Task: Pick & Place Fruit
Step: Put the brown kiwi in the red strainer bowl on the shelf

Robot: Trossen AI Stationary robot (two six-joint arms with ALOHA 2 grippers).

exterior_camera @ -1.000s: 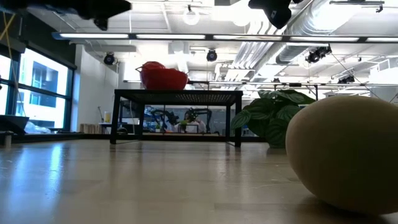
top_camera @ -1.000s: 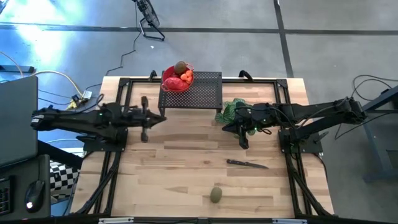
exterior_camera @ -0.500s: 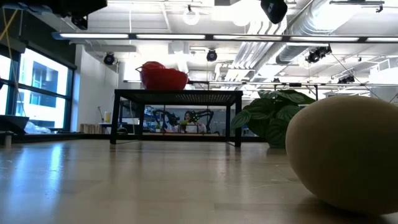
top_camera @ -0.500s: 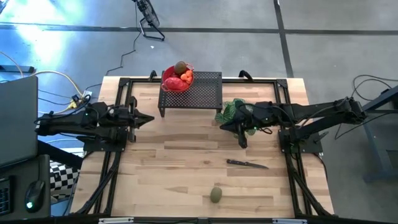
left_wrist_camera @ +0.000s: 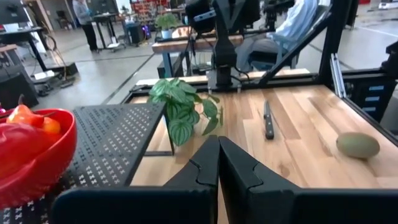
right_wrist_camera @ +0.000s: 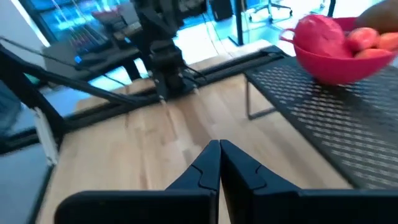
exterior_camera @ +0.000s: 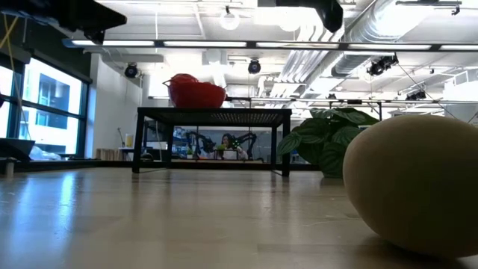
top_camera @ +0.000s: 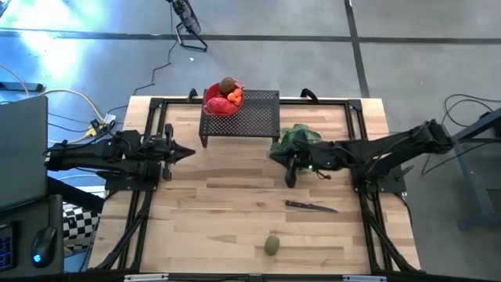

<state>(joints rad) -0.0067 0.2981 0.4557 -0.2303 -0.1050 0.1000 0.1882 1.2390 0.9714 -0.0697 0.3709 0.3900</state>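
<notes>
I see both grippers pinched closed and empty, left gripper [top_camera: 188,150] and right gripper [top_camera: 290,178] above the desk [top_camera: 235,211], green fruit [top_camera: 272,245] apart.

The wooden table [top_camera: 235,196] carries a mesh stand [top_camera: 250,117], plant [top_camera: 296,137], knife [top_camera: 311,207] and olive-green fruit [top_camera: 272,245].

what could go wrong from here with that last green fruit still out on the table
1. The knife lies between the right gripper and the olive-green fruit; a low, direct reach might knock it.
2. The fruit is oval and lies loose near the table's front edge, so a glancing touch could roll it off.
3. The red bowl on the black rack already looks heaped, so another piece may tumble out.
</notes>
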